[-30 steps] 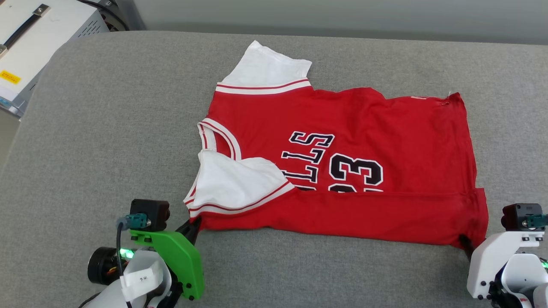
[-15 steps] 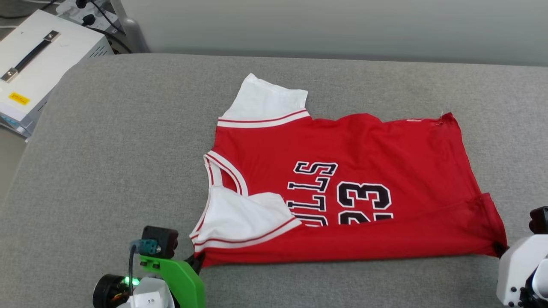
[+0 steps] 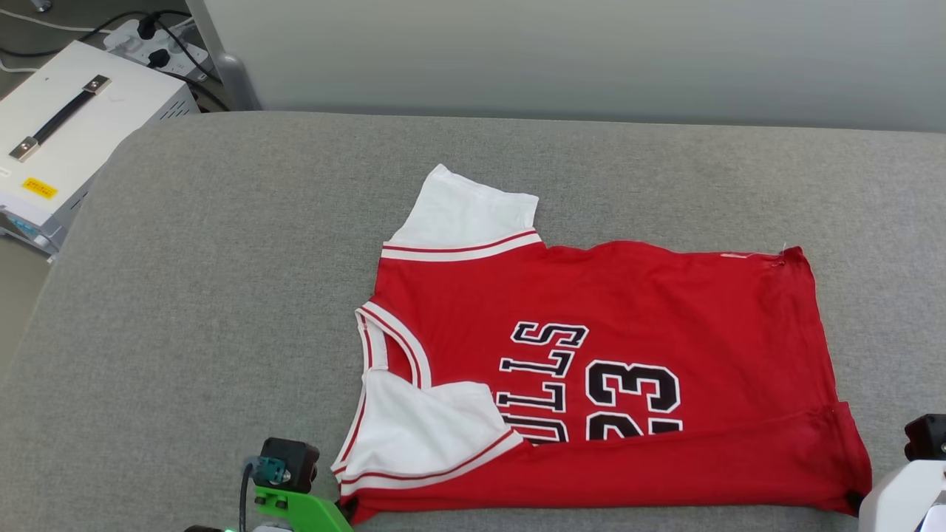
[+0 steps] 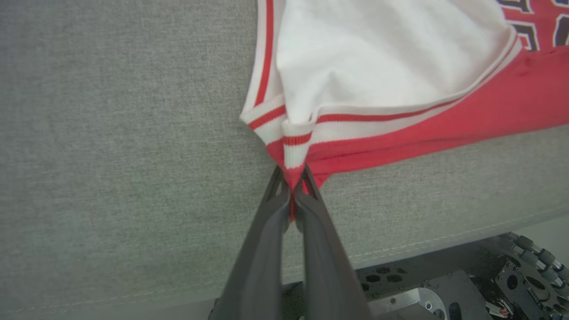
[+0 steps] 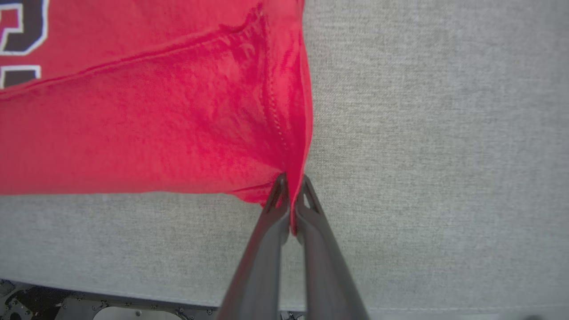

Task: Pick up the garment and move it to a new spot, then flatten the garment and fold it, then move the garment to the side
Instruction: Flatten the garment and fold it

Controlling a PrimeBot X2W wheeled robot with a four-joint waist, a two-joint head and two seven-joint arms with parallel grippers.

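garment (image 3: 628,295) lies spread on the grey padded counter (image 3: 207,295) near its front edge, chest print up and collar toward the left. left gripper (image 4: 292,184) is clenched on the striped trim corner. right gripper (image 5: 291,189) is pinched on the red hem corner, likely to pull the folded front strip taut and square. no containers sit on the counter. a closed white case (image 3: 66,140) stands off its far left corner, contents hidden.

left claw (image 4: 292,178): clamped on garment (image 4: 400,111) corner, striped trim | surface: grey cushion (image 4: 111,155)
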